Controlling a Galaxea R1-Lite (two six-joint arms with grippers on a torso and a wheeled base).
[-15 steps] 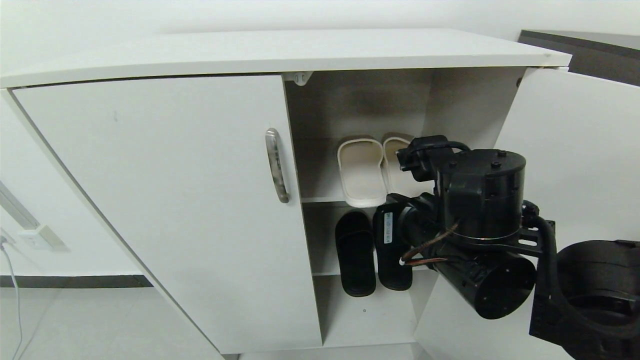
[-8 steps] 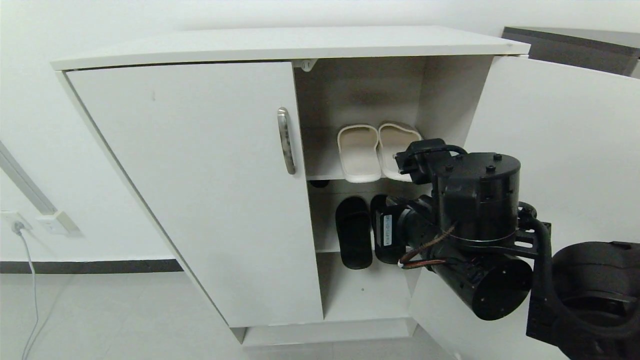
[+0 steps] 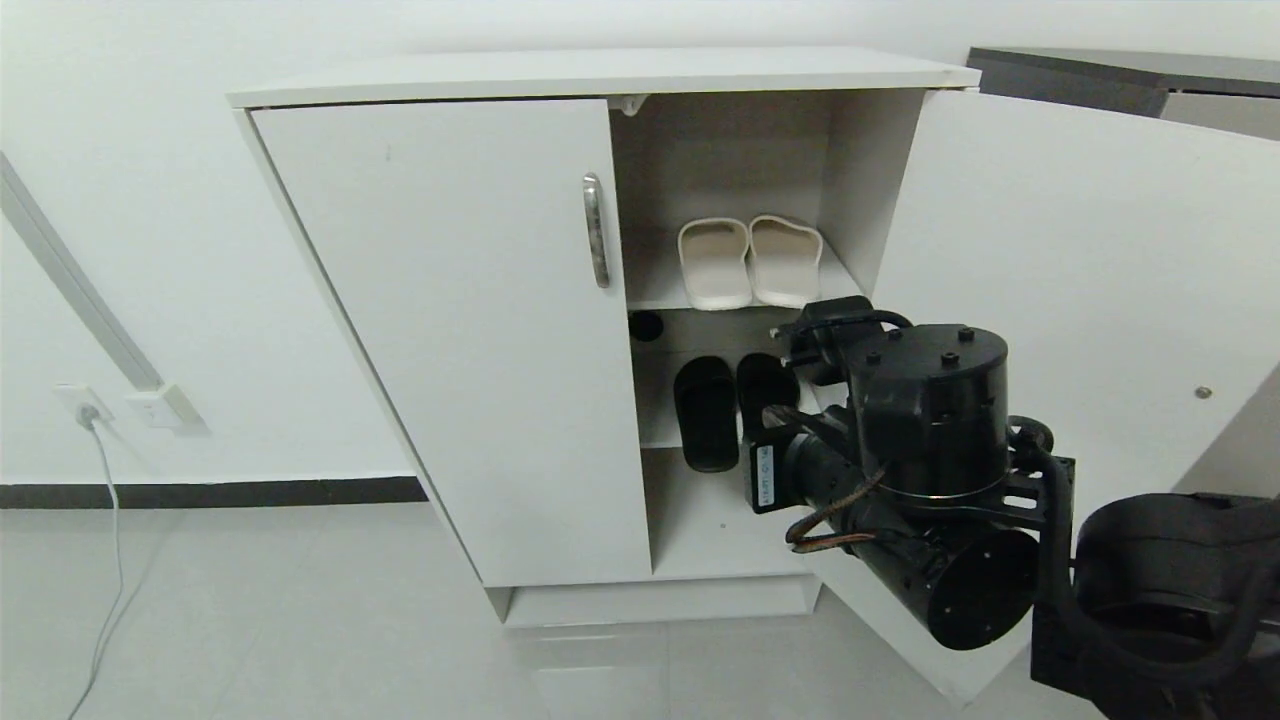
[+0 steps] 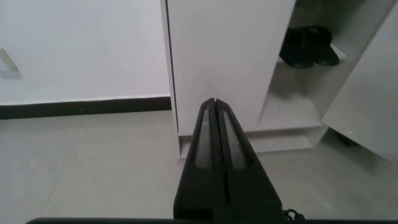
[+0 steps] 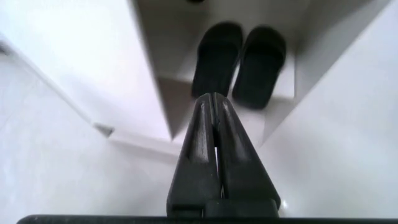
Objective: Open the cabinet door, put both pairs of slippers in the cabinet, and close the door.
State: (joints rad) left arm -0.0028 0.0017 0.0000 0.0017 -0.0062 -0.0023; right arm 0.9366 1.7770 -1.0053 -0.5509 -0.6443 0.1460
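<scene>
Right tool (image 5: 214, 95) is seen pinched fully shut, fingers pressed flat together, nothing caught between them. It's held out in front of the open half of the cabinet (image 3: 600, 72), aimed toward the black slippers (image 5: 239, 65) but kept well apart from them. Same deal with the left tool (image 4: 213, 101): closed tight, nothing gripped, hung over the floor (image 4: 93, 168) on the near side of the left door (image 4: 227, 56), with no contact made.

The cabinet is stood against a white wall. The left door is shut, and a metal handle (image 3: 596, 230) is fixed upright near its inner edge. The right door (image 3: 1050, 280) is swung wide open toward the near right.

Inside, the cream slippers (image 3: 750, 262) are set side by side on the upper shelf (image 3: 655, 300), laid lengthwise front to back. The black slippers are parked the same way on the shelf just below, and their near ends look to be hung a little over that shelf's front edge. So both pairs are already stowed in the right half, one above the other, while the door is left open.

Over on the left, a wall socket (image 3: 78, 405) is mounted low on the wall, with a pale cable (image 3: 105, 560) trailed down from it to the floor. A dark skirting strip (image 3: 200, 492) is run along the base of the wall.
</scene>
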